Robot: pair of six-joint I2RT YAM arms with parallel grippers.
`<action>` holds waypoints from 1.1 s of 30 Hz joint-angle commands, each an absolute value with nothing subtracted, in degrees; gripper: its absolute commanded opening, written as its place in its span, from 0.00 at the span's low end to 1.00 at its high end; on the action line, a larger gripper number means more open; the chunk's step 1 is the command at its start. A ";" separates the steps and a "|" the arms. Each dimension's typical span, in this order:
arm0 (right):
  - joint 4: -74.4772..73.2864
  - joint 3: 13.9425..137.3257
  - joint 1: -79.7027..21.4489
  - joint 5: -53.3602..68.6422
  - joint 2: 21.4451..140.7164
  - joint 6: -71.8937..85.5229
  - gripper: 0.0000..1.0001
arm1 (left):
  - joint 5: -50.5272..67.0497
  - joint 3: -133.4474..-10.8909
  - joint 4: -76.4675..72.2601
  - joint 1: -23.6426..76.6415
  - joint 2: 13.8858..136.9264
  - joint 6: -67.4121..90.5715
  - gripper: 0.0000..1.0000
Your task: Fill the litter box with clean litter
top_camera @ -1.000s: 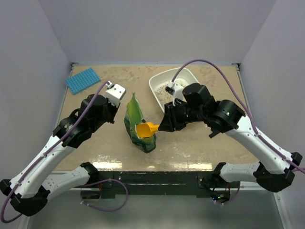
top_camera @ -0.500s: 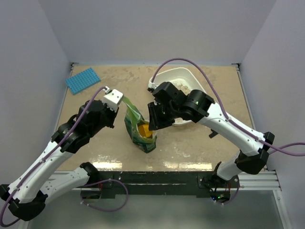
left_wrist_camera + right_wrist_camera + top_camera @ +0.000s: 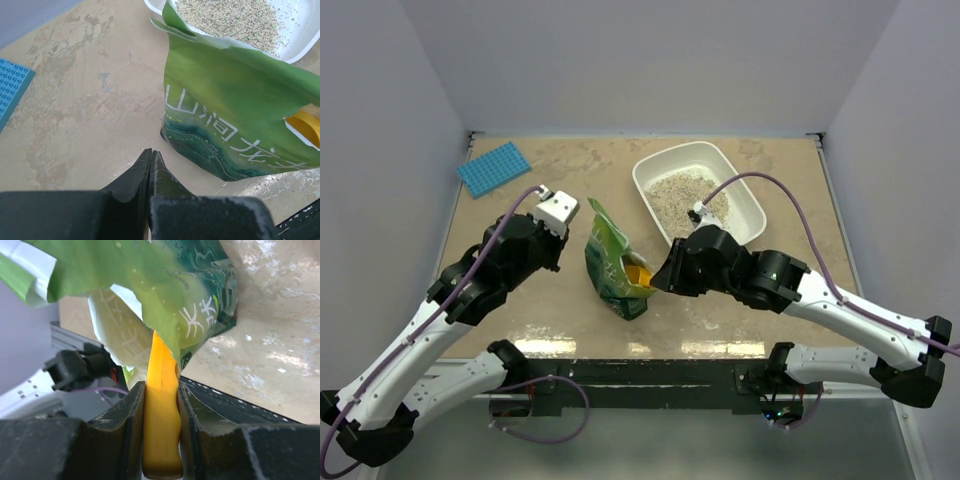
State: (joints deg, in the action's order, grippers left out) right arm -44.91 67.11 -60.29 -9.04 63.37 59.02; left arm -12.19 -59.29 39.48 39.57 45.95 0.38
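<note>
Tan mottled table carries everything. White litter box sits on the far half of the table, right of centre, close to the far edge, and turned at an angle to it. Clean litter lies inside it as a loose pale spread over most of the floor, with bare white plastic at the right end. Green pouch stands near the table centre, toward the near edge, top torn open and leaning, close to the box. Blue gridded mat lies flat at the far-left corner. Orange-yellow scoop has its front end pushed into the pouch mouth, bowl hidden by the green film, so contents can't be told. Right gripper is clamped on the scoop handle, one finger on each side, at the pouch's right side. Left gripper is fully closed with the fingers pressed together, holding nothing, over bare table just left of the pouch and not touching it
</note>
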 commanded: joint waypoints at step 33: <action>0.97 59.85 -50.90 31.65 73.83 15.82 0.00 | -3.17 -79.70 53.16 39.90 47.63 0.27 0.00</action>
